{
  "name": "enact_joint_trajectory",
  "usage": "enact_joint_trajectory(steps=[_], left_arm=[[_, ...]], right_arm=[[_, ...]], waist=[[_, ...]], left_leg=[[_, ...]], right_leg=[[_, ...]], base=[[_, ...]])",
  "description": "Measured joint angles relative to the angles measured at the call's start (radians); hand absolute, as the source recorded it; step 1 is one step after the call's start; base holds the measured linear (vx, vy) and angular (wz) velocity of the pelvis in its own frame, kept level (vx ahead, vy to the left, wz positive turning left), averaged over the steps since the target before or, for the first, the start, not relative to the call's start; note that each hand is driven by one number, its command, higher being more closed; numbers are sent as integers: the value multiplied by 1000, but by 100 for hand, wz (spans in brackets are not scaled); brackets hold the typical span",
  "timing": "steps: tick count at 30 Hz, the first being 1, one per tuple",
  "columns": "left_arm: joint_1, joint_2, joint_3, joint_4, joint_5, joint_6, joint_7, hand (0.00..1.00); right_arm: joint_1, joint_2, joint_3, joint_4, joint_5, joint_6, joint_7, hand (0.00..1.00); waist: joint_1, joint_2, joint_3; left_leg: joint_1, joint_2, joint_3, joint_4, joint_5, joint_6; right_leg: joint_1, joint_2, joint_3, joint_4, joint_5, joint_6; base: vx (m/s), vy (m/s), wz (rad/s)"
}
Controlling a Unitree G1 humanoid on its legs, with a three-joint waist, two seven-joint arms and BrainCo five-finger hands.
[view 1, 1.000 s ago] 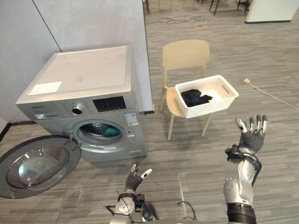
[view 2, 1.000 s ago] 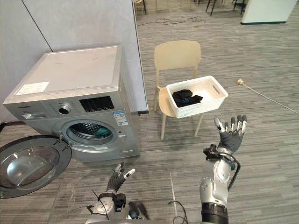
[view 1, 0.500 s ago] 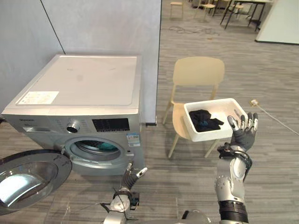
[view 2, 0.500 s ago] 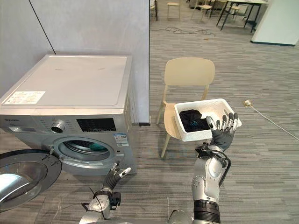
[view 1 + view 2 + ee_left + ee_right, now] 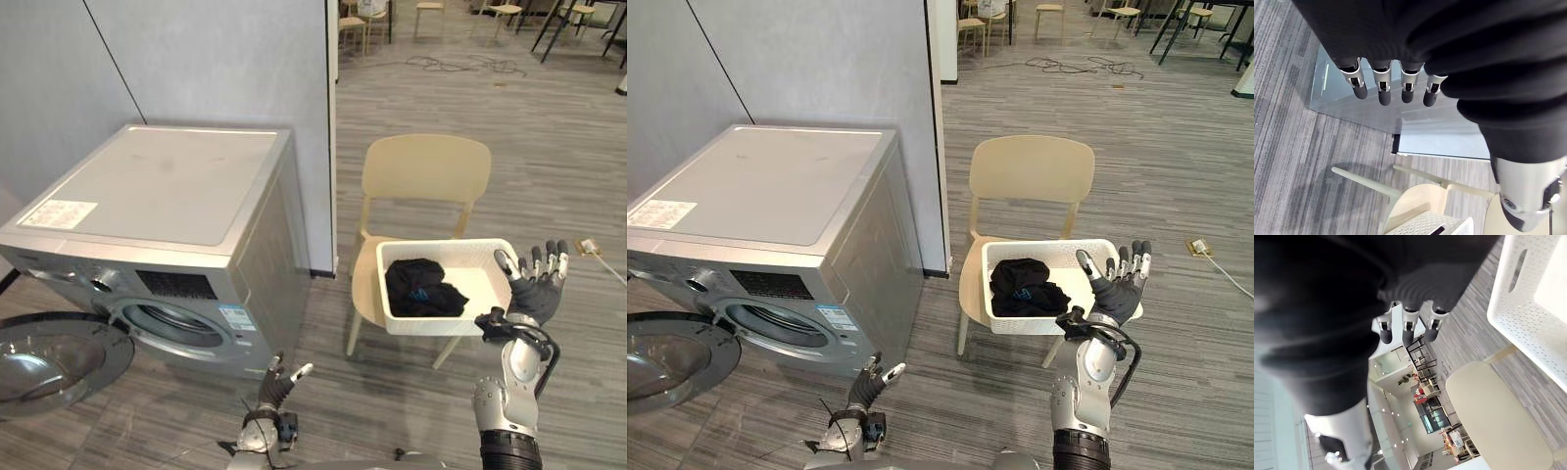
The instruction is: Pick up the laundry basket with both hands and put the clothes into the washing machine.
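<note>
A white perforated laundry basket (image 5: 480, 315) sits on the seat of a beige chair (image 5: 423, 176), with dark clothes (image 5: 421, 288) lying in its left half. My right hand (image 5: 535, 289) is raised beside the basket's right end, fingers straight and spread, holding nothing; the basket's rim with a handle slot (image 5: 1519, 269) shows in the right wrist view. My left hand (image 5: 279, 380) hangs low over the floor in front of the washing machine (image 5: 167, 235), fingers straight and empty. The machine's round door (image 5: 49, 357) stands swung open at the lower left.
A grey wall panel (image 5: 225, 69) stands behind the washing machine. Wood-pattern floor (image 5: 411, 392) stretches around the chair. More chairs and table legs (image 5: 509, 12) stand far back, and a white cord with a plug (image 5: 593, 250) lies on the floor at the right.
The camera has moved closer to the chair, so the basket sits larger and lower. My right hand now stands beside the basket's right end. The left hand stays low.
</note>
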Motion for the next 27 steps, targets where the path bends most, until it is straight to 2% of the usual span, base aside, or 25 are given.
enact_joint_trajectory(steps=[1, 3, 4, 7, 9, 11, 15, 17, 18, 19, 21, 23, 27], left_arm=[[-5, 1, 3, 0, 0, 1, -3, 0], [0, -3, 2, 0, 0, 1, -12, 0], [3, -5, 2, -1, 0, 3, -19, 0], [13, -6, 19, -16, 0, 4, -26, 0], [13, -1, 29, -21, 1, 7, -46, 0], [16, 1, 28, -21, 1, 10, -59, 0], [20, 30, -5, -32, 2, 16, -107, 0], [18, 41, -13, -54, 3, 16, -126, 0], [15, 46, -15, -86, 1, 16, -133, 0], [7, 48, -14, -99, 0, 16, -135, 0], [-29, 65, -14, -117, -5, 16, -140, 0], [-38, 69, -19, -132, -12, 18, -151, 0], [-24, 69, -20, -229, -58, 17, -151, 0]], right_arm=[[0, -15, -27, 0, -37, 18, -9, 0], [0, -42, -54, 0, -73, 34, -17, 0], [0, -72, -82, 1, -123, 55, -31, 0], [-2, -152, -128, 27, -220, 112, -38, 0], [-15, -198, -165, 82, -295, 164, -34, 0], [-42, -229, -166, 159, -343, 198, -32, 0], [-265, -384, -151, 537, -534, 295, -6, 0], [-361, -434, -145, 650, -568, 304, -4, 0], [-459, -497, -127, 771, -568, 306, -2, 0], [-504, -527, -114, 821, -567, 308, 0, 0], [-646, -616, -85, 954, -566, 317, 38, 0], [-698, -659, -85, 998, -566, 320, 64, 0], [-746, -732, -71, 1002, -517, 321, 102, 0]], waist=[[0, -5, 7], [-1, -11, 13], [1, -5, 17], [-1, 4, 15], [-3, 2, 15], [-6, -3, 17], [1, -6, 35], [0, -7, 72], [2, -1, 106], [4, 4, 123], [10, -1, 198], [14, -1, 249], [29, 13, 292]], left_leg=[[-19, 17, 42, 27, 39, 63], [-29, 42, 111, 49, 66, 112], [-33, 49, 139, 69, 69, 132], [-29, 24, 193, 45, 74, 138], [-35, -11, 212, -9, 82, 127], [-33, -37, 206, -64, 107, 89], [-83, -73, 207, -152, 118, 72], [-104, -78, 206, -150, 117, 71], [-145, -79, 206, -151, 113, 66], [-163, -79, 206, -152, 111, 62], [-228, -84, 215, -162, 111, 41], [-245, -94, 234, -160, 111, 41], [-308, -93, 268, -128, 105, 50]], right_leg=[[35, 2, -36, -27, -1, -3], [83, 2, -85, -62, -3, -17], [114, -1, -113, -70, -9, -26], [148, -28, -168, -88, -14, -24], [161, -46, -206, -107, -2, -5], [171, -51, -228, -147, 32, 6], [129, -46, -249, -237, 116, 14], [107, -51, -247, -245, 138, 14], [64, -52, -243, -245, 158, 15], [43, -52, -240, -245, 167, 14], [-42, -56, -218, -242, 199, 17], [-77, -74, -210, -228, 214, 12], [-181, -110, -187, -156, 213, 15]], base=[[6, -211, 67], [20, -170, 77], [25, -111, 91], [2, -19, 65], [33, 56, 63], [45, 114, 42], [-42, 133, 16], [-138, 123, -1], [-223, 136, -8], [-212, 110, -15], [-259, 108, -19], [-208, 77, -16], [-118, 40, -19]])
